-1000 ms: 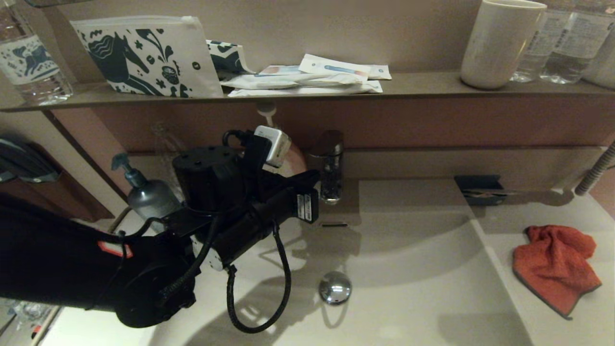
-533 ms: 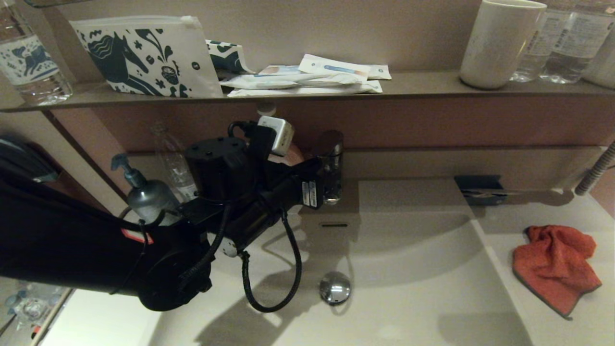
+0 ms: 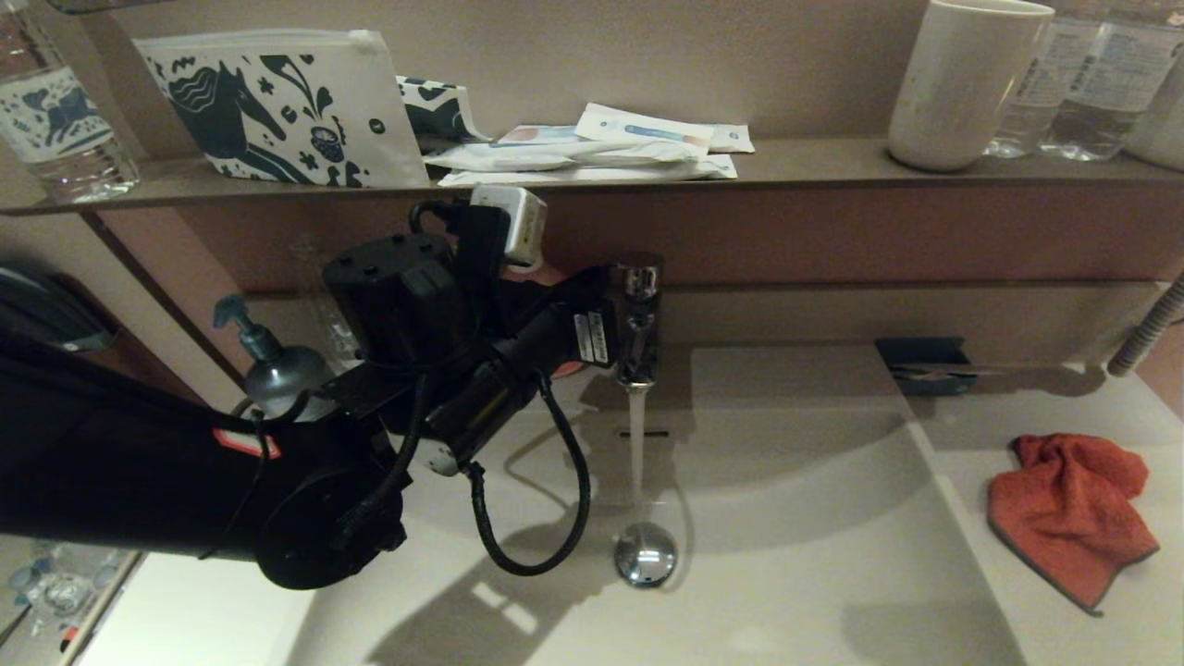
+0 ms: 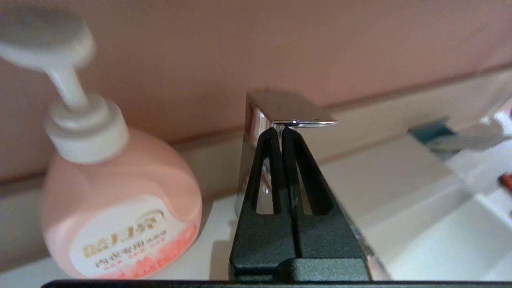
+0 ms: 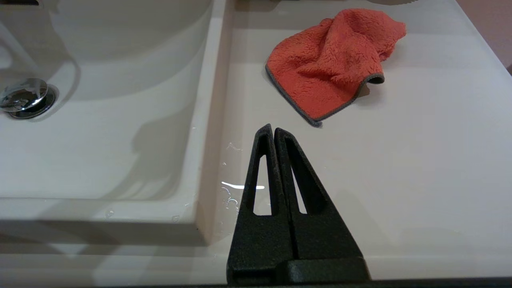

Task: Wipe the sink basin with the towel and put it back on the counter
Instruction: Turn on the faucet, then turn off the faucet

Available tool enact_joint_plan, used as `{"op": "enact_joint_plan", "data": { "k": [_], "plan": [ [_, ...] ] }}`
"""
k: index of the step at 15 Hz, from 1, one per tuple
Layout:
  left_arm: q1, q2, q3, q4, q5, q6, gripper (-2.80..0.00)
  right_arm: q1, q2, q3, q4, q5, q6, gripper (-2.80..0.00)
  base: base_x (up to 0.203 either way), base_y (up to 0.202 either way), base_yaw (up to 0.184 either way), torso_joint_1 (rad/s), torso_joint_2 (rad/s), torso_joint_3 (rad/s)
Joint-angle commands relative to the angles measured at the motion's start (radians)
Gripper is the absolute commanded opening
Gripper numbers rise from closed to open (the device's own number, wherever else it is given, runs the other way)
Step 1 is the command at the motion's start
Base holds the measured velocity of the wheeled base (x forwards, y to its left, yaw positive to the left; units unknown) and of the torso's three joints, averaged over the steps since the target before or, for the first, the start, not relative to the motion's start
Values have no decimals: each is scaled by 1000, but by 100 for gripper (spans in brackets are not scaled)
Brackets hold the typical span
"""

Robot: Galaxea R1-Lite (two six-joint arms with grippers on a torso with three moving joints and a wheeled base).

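Left wrist view: the left gripper [image 4: 281,130] has its fingers pressed together, tips under the tap lever [image 4: 294,114]; water runs into the basin [image 3: 786,573]; the right gripper [image 5: 273,129], also closed, hangs over the counter [image 5: 420,160] near the towel [image 5: 334,60], which lies right of the basin.

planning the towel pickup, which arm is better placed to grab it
Right, probably. The right gripper hangs over the counter just short of the towel, fingers shut. The left gripper is busy under the faucet handle, across the sink basin.
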Motion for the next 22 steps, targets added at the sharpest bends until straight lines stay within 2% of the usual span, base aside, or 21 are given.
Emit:
{"op": "enact_joint_plan", "data": {
  "k": [1, 5, 8, 11, 17, 22],
  "plan": [
    [-1, -22, 8, -6, 9, 1, -280, 0, 0, 0, 0, 0, 0, -280, 0, 0, 0, 0, 0, 0],
    [-3, -40, 70, -9, 10, -2, -280, 0, 0, 0, 0, 0, 0, -280, 0, 0, 0, 0, 0, 0],
    [-1, -48, 134, -67, 10, -7, -280, 0, 0, 0, 0, 0, 0, -280, 0, 0, 0, 0, 0, 0],
    [-1, -42, 102, -69, 5, -5, -280, 0, 0, 0, 0, 0, 0, -280, 0, 0, 0, 0, 0, 0],
    [-4, 3, -41, -25, -21, 0, -280, 0, 0, 0, 0, 0, 0, -280, 0, 0, 0, 0, 0, 0],
    [-7, 32, -60, 18, -45, 13, -280, 0, 0, 0, 0, 0, 0, -280, 0, 0, 0, 0, 0, 0]
  ]
}}
